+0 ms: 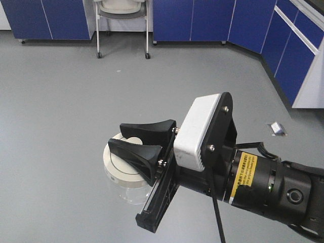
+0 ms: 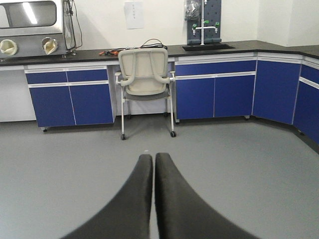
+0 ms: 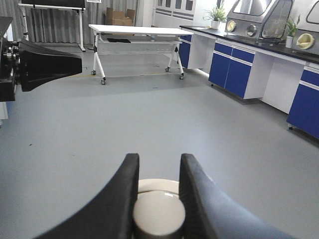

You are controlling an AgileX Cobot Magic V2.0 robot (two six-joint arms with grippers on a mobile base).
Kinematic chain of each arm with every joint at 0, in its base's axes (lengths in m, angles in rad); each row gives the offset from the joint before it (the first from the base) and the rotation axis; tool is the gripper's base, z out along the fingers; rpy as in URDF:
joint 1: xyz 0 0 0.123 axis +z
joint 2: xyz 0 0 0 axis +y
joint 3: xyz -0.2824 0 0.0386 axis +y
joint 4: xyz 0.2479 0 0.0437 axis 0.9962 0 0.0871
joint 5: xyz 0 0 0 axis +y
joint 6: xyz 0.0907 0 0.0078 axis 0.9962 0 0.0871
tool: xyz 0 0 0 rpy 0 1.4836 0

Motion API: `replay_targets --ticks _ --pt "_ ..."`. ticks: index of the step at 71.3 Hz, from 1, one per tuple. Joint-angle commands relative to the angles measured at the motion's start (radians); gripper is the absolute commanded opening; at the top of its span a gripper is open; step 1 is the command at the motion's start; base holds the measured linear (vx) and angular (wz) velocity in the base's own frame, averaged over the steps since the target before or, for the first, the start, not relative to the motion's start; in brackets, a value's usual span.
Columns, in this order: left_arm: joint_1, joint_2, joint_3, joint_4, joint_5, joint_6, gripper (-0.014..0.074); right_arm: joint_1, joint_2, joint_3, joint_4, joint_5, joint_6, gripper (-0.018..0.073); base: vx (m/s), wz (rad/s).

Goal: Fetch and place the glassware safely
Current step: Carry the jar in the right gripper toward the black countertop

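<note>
Right pincer (image 3: 158, 167) around glass jar (image 1: 119, 172) knob; open floor (image 1: 61, 116) below

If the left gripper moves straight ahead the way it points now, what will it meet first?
Probably the off-white chair in front of the blue cabinets; the floor before it looks free. The left gripper, shut, points at it, but depth is unclear.

- The floor (image 2: 249, 164) is smooth and grey all over.
- Blue cupboards (image 2: 214, 97) line the white wall (image 2: 164, 20), with a black top (image 2: 269, 47) on them.
- A pale chair (image 2: 146, 74) on wheels stands by the cupboards.
- A long white table (image 3: 139, 31) on wheels stands far off.
- A green plant (image 3: 216, 13) sits on the black top.
</note>
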Motion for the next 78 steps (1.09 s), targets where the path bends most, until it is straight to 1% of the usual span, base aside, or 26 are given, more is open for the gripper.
replay_targets --ticks 1,39,78 --pt "-0.005 0.008 -0.026 -0.01 -0.068 -0.009 -0.0007 -0.003 -0.029 -0.03 0.029 -0.081 -0.006 -0.0003 0.61 0.06" --pt "-0.005 0.01 -0.026 -0.01 -0.068 -0.009 -0.0007 -0.003 -0.029 -0.03 0.029 -0.081 -0.006 -0.0003 0.62 0.03" --pt "-0.005 0.01 -0.026 -0.01 -0.068 -0.009 -0.0007 -0.003 -0.029 -0.03 0.029 -0.08 -0.006 -0.0003 0.6 -0.04"
